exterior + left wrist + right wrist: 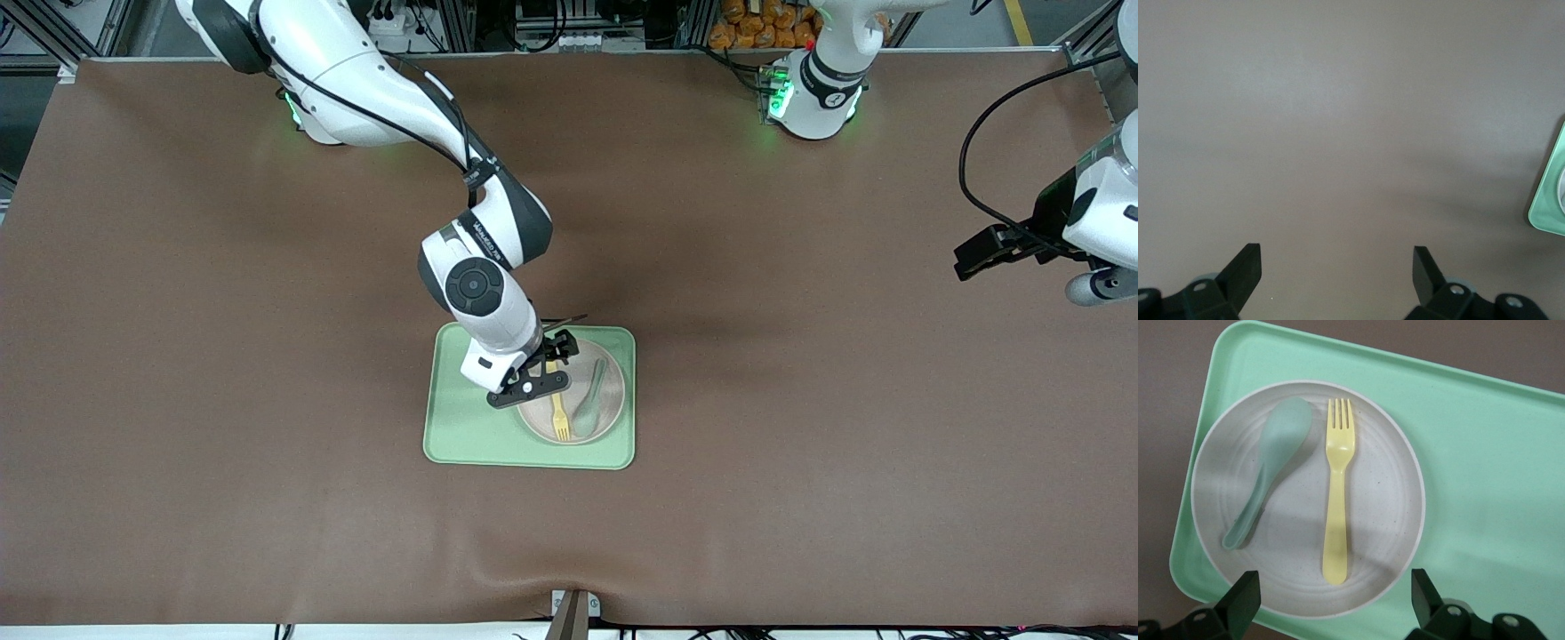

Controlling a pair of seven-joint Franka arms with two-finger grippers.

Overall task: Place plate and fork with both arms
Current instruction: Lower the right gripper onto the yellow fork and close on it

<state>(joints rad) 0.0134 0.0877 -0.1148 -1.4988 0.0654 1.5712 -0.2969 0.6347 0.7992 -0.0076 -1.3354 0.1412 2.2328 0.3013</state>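
**Right gripper poised over the fork**

On the green tray (462, 436), the plate (1385, 520) holds the fork (1337, 500) beside a spoon (1268, 470). The right gripper (1331, 597) hovers over the fork's handle, jaws spread; descend centred, straddling only the handle. The left gripper (1337, 270) waits open over bare table (1338, 100).

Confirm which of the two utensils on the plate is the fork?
The pale yellow one, with short tines and a slim handle. The grey-green one beside it is a spoon with a rounded bowl. Both lie on the plate, under the open right gripper.
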